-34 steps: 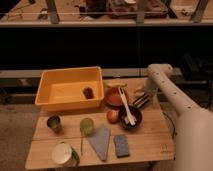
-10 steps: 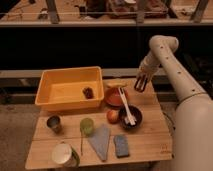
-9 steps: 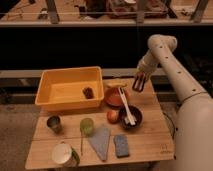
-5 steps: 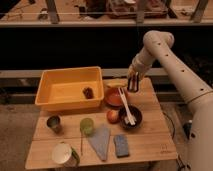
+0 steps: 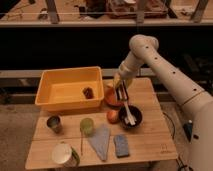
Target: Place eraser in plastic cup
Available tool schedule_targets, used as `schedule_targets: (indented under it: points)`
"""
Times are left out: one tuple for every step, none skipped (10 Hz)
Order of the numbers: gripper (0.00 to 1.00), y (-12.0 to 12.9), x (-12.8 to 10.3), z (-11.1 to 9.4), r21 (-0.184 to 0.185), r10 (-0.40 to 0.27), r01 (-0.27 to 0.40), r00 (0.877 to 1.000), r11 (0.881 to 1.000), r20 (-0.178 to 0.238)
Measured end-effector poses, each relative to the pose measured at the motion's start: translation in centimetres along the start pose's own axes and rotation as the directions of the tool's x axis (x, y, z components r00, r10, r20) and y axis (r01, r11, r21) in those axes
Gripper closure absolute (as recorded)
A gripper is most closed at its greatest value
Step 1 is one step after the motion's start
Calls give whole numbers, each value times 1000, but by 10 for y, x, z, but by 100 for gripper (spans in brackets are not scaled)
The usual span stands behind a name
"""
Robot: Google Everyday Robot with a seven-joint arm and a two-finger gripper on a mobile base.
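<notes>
1. Wooden table (image 5: 150,140) holds everything you need. The robot's white arm (image 5: 165,70) reaches in over its back edge from the right.
2. The yellow bin (image 5: 50,95) fills the left rear. It plays no part, so steer past its front wall.
3. Beside the bin sits an orange bowl (image 5: 110,98). Toward the front edge is a black bowl (image 5: 136,119) with pale utensils (image 5: 127,112). Both lie under or near the tool's likely path.
4. Your target, the plastic cup (image 5: 87,125), stands upright left of the table's middle. A dark metal cup (image 5: 54,123) is well to its left, and a grey cloth (image 5: 100,141) is just beside it.
5. The gripper (image 5: 121,91) hangs above the orange bowl, clamped narrow on what looks like the eraser (image 5: 122,96). The eraser is clear of the table and well apart from the plastic cup.
6. By my judgement you are in the carry step. Next, travel left and toward the front and stop over the cup's mouth. Lower, and only then release. The mouth is small, so centre carefully.
</notes>
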Motion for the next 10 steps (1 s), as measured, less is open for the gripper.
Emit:
schedule_targets:
  points:
    - [81, -11, -9, 4, 8, -73, 73, 997, 997, 16]
    - [81, -17, -13, 6, 13, -112, 112, 993, 994, 21]
    - [81, -20, -16, 7, 16, -136, 136, 990, 991, 24]
    - [81, -21, -16, 8, 17, -138, 137, 990, 990, 24]
    - [81, -22, -16, 8, 17, -139, 138, 990, 990, 24]
    - [81, -21, -16, 8, 17, -138, 138, 990, 990, 24]
    - [81, -21, -15, 7, 18, -137, 137, 990, 990, 24]
    - [81, -19, -16, 8, 18, -139, 138, 990, 990, 29]
    - [81, -24, -18, 10, 15, -175, 175, 984, 985, 38]
    - [81, -34, -22, 13, 13, -220, 220, 975, 976, 44]
